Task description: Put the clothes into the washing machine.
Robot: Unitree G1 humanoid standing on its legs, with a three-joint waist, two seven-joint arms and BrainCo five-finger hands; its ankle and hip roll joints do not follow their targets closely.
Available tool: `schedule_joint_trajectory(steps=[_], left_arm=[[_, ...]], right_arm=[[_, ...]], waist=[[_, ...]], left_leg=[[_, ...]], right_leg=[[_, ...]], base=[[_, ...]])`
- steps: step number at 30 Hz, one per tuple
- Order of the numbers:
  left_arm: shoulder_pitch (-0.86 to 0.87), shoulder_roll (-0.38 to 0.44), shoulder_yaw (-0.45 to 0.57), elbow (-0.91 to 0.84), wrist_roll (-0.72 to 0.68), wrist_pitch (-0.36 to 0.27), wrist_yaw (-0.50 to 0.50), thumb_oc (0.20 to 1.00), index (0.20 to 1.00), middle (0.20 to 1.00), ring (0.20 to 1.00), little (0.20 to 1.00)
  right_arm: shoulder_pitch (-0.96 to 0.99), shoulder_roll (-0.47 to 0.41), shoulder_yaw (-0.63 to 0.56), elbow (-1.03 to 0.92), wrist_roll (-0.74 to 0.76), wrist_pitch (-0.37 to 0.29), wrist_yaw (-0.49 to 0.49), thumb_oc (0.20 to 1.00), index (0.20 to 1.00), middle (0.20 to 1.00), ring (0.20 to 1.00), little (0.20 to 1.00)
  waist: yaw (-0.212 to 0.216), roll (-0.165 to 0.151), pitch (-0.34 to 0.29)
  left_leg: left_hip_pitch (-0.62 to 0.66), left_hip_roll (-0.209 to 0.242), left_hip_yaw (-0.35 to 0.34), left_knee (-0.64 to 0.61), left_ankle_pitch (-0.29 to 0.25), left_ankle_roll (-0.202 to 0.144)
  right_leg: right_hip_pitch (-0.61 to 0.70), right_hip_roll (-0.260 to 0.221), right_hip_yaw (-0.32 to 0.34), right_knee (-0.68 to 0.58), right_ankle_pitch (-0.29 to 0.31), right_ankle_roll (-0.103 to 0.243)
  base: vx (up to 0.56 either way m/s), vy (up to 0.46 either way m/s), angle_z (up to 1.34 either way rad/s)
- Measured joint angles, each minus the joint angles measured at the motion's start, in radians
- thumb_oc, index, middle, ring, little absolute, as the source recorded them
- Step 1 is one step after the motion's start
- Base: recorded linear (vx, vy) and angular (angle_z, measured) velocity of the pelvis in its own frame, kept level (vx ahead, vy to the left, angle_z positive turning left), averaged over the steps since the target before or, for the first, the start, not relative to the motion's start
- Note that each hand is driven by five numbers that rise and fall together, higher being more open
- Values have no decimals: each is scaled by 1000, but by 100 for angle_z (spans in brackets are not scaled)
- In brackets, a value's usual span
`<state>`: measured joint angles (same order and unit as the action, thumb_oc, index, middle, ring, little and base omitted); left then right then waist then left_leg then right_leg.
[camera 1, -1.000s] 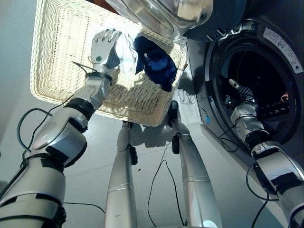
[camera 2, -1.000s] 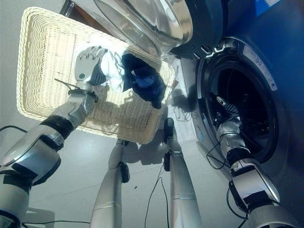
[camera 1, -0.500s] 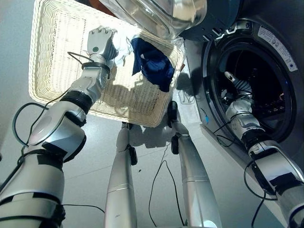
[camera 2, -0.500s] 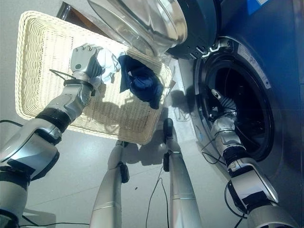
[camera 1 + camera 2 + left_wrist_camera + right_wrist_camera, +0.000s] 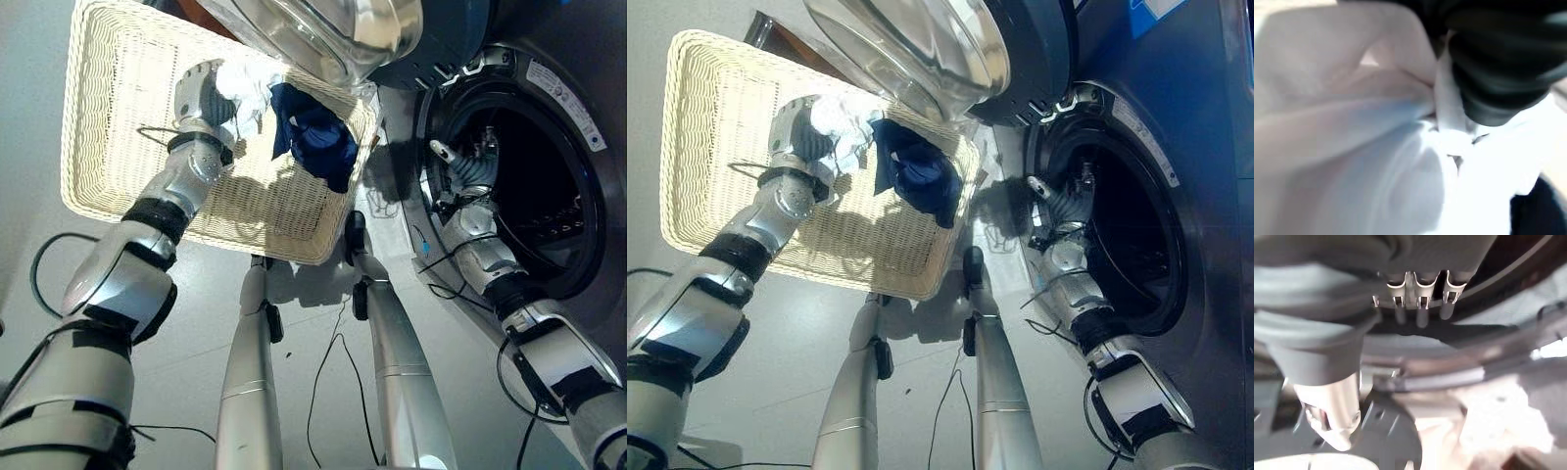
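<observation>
A white cloth (image 5: pixel 245 86) lies bunched at the far side of the wicker basket (image 5: pixel 108 117). My left hand (image 5: pixel 199 93) is curled round it. In the left wrist view the white cloth (image 5: pixel 1352 147) is pinched under a dark fingertip (image 5: pixel 1498 73). A dark blue garment (image 5: pixel 315 135) lies beside it against the basket's right wall. My right hand (image 5: pixel 460 166) is at the left rim of the washing machine's drum opening (image 5: pixel 534 186), with straight fingers (image 5: pixel 1420 308) that hold nothing.
The washer's round glass door (image 5: pixel 323 29) hangs open over the basket's far right corner. The basket stands on a grey floor (image 5: pixel 196 294) to the left of the machine.
My left hand has closed round the white cloth. My right hand has come back out of the drum to its left rim.
</observation>
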<state>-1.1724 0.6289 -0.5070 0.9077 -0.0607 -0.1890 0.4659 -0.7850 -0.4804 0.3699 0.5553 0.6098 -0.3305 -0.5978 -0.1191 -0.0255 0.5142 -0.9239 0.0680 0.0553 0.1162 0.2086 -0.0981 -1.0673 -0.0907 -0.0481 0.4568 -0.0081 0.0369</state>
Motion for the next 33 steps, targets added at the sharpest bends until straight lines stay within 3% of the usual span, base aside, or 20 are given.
schedule_joint_trajectory(steps=[2, 3, 6, 11, 14, 21, 27, 33], left_arm=[[143, -34, 153, -140, -155, -88, -51, 200, 200, 200, 200, 200], [219, -58, 175, -174, -249, -171, -70, 200, 200, 200, 200, 200], [345, -141, 175, -217, -352, -260, -147, 200, 200, 200, 200, 200], [503, -258, 218, -364, -457, -351, -301, 200, 200, 200, 200, 200], [538, -272, 224, -490, -488, -388, -381, 200, 200, 200, 200, 200], [523, -305, 254, -684, -554, -398, -533, 200, 200, 200, 200, 200], [531, -307, 250, -756, -547, -384, -567, 200, 200, 200, 200, 200], [533, -299, 249, -805, -541, -361, -594, 200, 200, 200, 200, 200]], right_arm=[[99, 40, -29, -154, -24, -1, 9, 1000, 1000, 1000, 1000, 1000], [150, 61, -38, -201, -53, -7, 20, 1000, 1000, 1000, 1000, 1000], [201, 97, -67, -209, -75, -6, 29, 1000, 1000, 1000, 1000, 1000], [231, 124, -105, -300, -138, 1, 50, 1000, 1000, 1000, 1000, 1000], [240, 129, -110, -368, -153, 8, 66, 1000, 1000, 1000, 1000, 1000], [248, 155, -123, -466, -165, 11, 111, 1000, 1000, 1000, 1000, 1000], [272, 154, -123, -559, -160, 7, 198, 1000, 1000, 1000, 1000, 1000], [266, 144, -101, -643, -6, 31, 445, 1000, 1000, 1000, 1000, 1000]], waist=[[-4, 0, 0], [1, 0, 0], [10, 0, 0], [26, 1, 2], [27, 2, 3], [33, 4, 4], [51, 4, 4], [57, 4, 4]], left_leg=[[3, 1, -2, -3, 0, 0], [4, 1, -4, -5, 0, 0], [3, -3, -6, -8, 1, 1], [3, -4, -6, -30, 6, 0], [4, -4, -6, -30, 9, 4], [8, -12, -8, -28, 12, 6], [9, -13, -8, -23, 12, 6], [10, -14, -17, -19, 13, 5]], right_leg=[[2, 0, 0, -1, -2, 1], [4, 1, -1, -2, -2, 1], [4, -2, -3, 0, -7, 6], [-8, -4, -4, 13, -14, 1], [-9, -6, -5, 17, -16, -1], [-9, -15, -9, 30, -26, -2], [-9, -17, -9, 37, -27, -1], [-6, -19, -15, 48, -28, -2]], base=[[-20, -61, 1], [-17, -49, 3], [-7, -38, 6], [0, -8, 2], [0, 0, 0], [2, -3, 3], [0, 0, 0], [2, -18, 2]])
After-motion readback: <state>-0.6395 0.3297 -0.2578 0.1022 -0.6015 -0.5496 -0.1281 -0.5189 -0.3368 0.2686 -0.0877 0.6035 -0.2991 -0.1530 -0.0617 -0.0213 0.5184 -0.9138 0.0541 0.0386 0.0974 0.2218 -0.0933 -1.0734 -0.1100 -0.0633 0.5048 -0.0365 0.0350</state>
